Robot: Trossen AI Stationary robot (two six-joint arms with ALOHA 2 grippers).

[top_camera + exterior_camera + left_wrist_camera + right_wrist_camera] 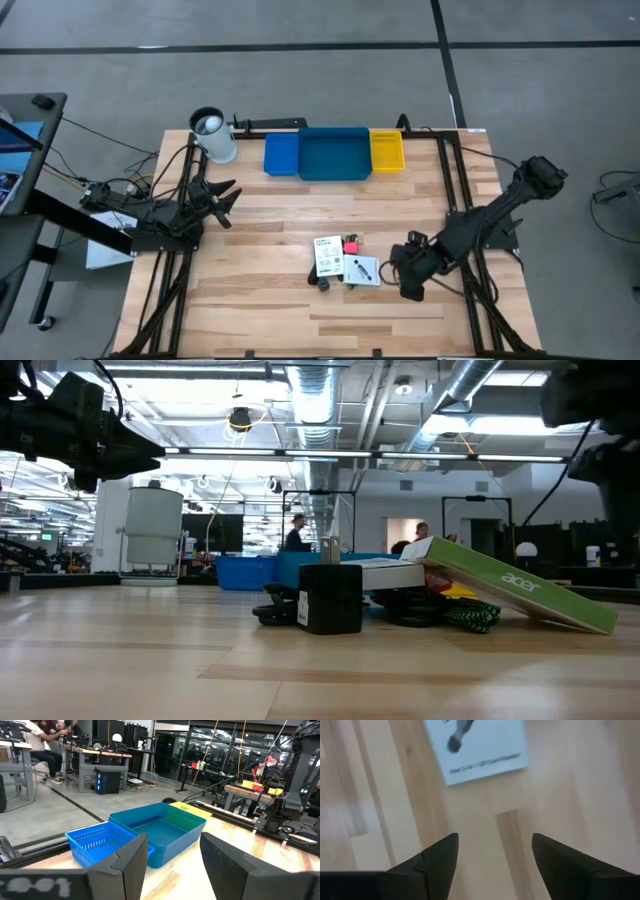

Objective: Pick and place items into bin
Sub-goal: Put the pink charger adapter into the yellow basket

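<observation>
The items lie in a small heap at the table's middle: two white printed packets [328,257] [363,270], a small red block [352,246] and a small black piece [322,283]. In the low view the black piece [330,600] stands in front, with green cable [470,617] beside it. My right gripper [393,263] hangs open just right of the heap, pointing steeply down. Its wrist view shows a white packet [477,750] lying ahead of the open fingers [495,845]. The bin, a wide blue tray [333,152] between a small blue [281,154] and a yellow one [387,150], stands at the far edge. My left gripper [228,197] waits open at the left.
A white-and-black cylindrical cup [213,135] lies at the far left beside the small blue tray. Black frame rails [455,190] run along both table sides. Bare wood [300,210] lies between the heap and the trays. People sit at desks [40,745] in the room beyond.
</observation>
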